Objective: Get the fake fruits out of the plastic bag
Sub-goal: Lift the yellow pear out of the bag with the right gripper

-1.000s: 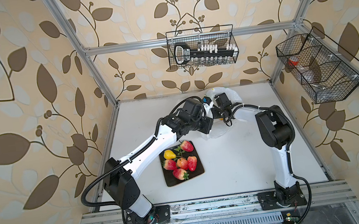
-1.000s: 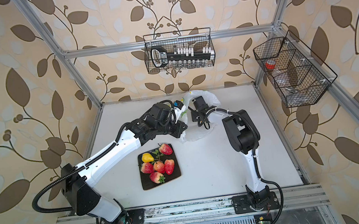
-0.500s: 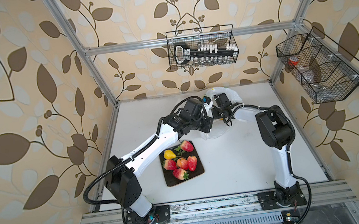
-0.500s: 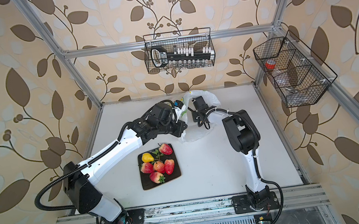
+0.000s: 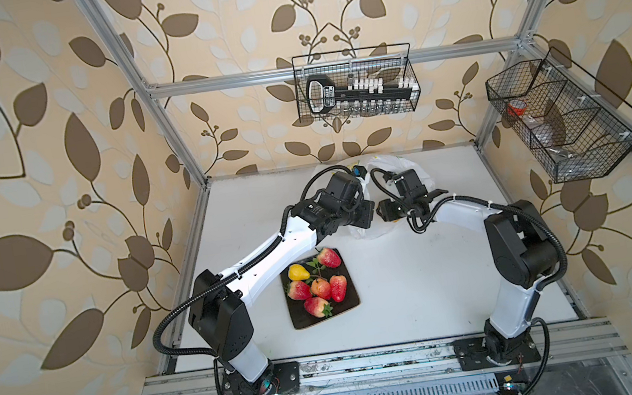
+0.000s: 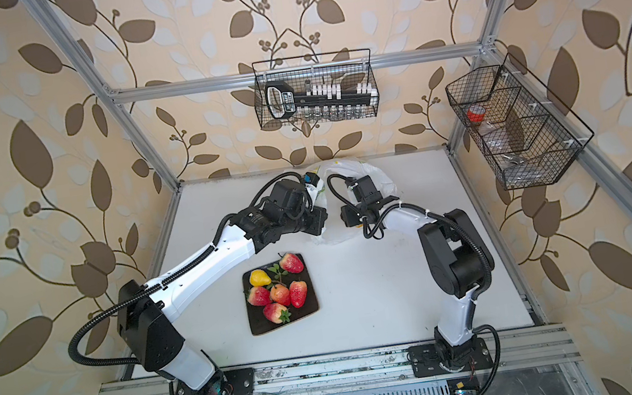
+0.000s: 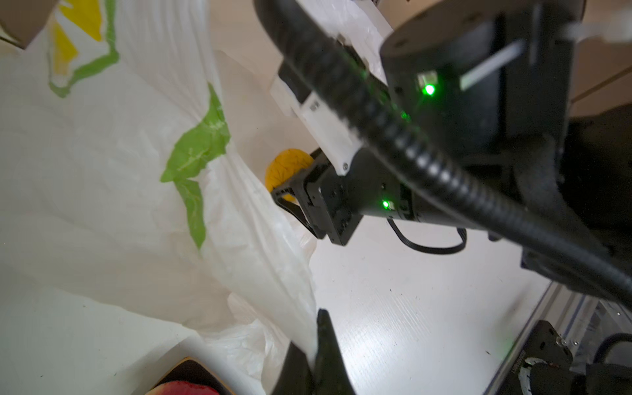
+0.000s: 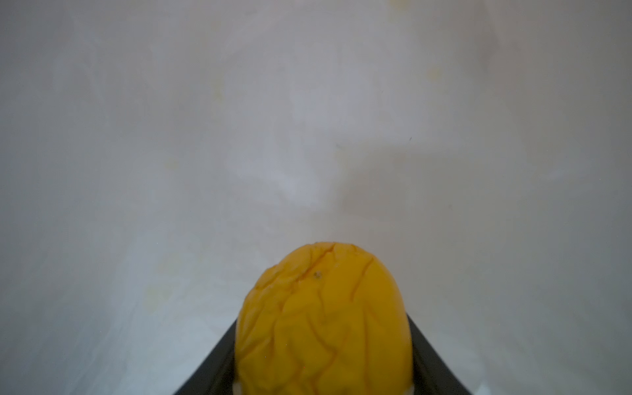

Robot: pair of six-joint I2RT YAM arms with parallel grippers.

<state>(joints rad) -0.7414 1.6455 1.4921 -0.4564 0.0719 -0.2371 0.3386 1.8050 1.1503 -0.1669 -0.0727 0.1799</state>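
The left gripper (image 7: 312,346) is seen clamped shut on a fold of the plastic bag (image 7: 136,171), a thin white bag printed with yellow and green; the film is drawn taut from between its fingers. The right gripper (image 8: 323,345) is pushed into the bag's mouth, and a wrinkled yellow fruit (image 8: 321,307) is gripped between its jaws, one dark finger pressed against each flank.

The fruit's rounded end is pointed forward, away from the wrist, so its long axis is judged to run along the fingers rather than across them. Only white film is seen ahead of this gripper and to both its sides. Extraction is therefore judged to depend on a straight pull backward along the gripper's own axis, while the rim is held by the left gripper close beside it.

In both top views a black tray (image 5: 348,307) is shown behind the two grippers, toward the arm bases and nearer the left arm. Strawberries (image 5: 329,257) and a small yellow pear (image 5: 298,271) are already laid on it.
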